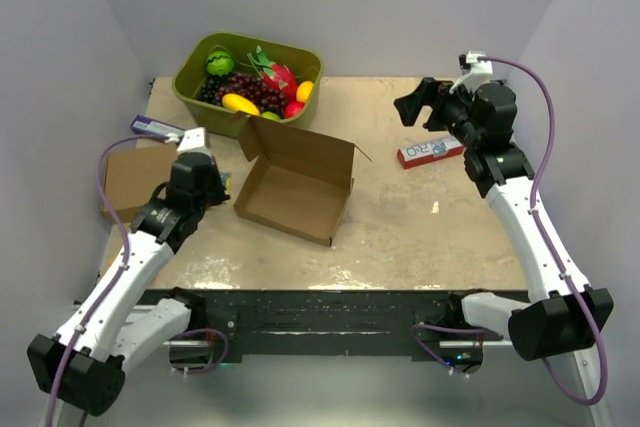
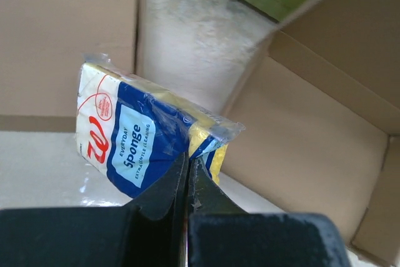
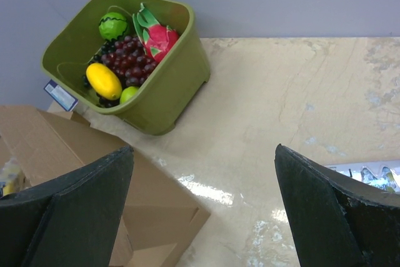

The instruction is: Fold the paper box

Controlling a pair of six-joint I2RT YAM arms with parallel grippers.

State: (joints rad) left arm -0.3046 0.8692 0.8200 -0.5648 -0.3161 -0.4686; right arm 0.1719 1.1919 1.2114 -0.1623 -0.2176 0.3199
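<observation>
While we look down from above, the paper box (image 1: 295,182) lies open near the middle of the table (image 1: 420,237). Its lid flap is raised on the twelve o'clock side, and bare cardboard shows inside its tray.

At eleven o'clock stands the green tub (image 1: 195,75), just behind the lid. In it we see purple grapes (image 3: 125,54), a pink dragon fruit (image 3: 156,37), a striped green melon (image 3: 112,26), a yellow fruit (image 3: 103,80) and a small green fruit (image 3: 128,94).

At nine o'clock, at the table's edge, sits a second cardboard box (image 1: 135,179), closed and flat. The left gripper (image 2: 187,164) hangs between that box and the paper box. Its fingers are pressed together on the wrapper edge of a blue and white sponge packet (image 2: 134,136), which hangs above the gap between the two boxes.

At two o'clock lies a red and white packet (image 1: 430,152), well apart from the paper box. The right gripper (image 3: 201,154) hovers above that corner with its fingers spread wide, pinching nothing, and faces toward the tub.
</observation>
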